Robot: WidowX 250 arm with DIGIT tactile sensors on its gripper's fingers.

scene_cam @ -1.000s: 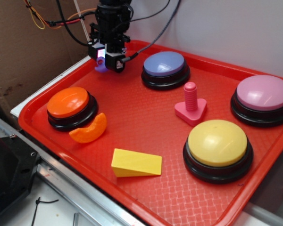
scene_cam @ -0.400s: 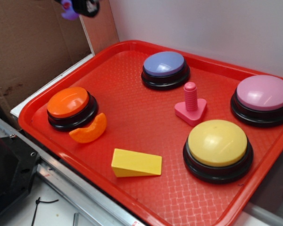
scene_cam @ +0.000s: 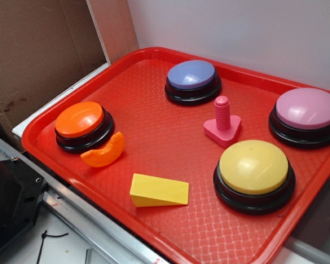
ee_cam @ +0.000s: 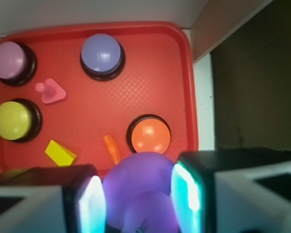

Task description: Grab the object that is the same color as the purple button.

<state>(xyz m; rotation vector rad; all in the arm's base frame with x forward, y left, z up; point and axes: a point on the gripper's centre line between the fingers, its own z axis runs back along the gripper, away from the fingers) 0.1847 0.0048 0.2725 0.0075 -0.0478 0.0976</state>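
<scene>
Bg: plain white wall (scene_cam: pixel 236 33) is running behind the textured red plastic tray (scene_cam: pixel 154 132), w/ soft, even light falling on it. Left of the tray, a big brown cardboard sheet (scene_cam: pixel 38 49) is standing upright. In front of the tray, a silver metal rail (scene_cam: pixel 93 231) is running diagonally, w/ dark hardware (scene_cam: pixel 11 203) sitting at the near-left corner.

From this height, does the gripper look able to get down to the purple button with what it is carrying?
Probably yes for the path, no for grasping: the wrist view shows open air above the purple button, with nothing standing over it. But the gripper is shut on the purple duck, so its jaws are occupied.
</scene>
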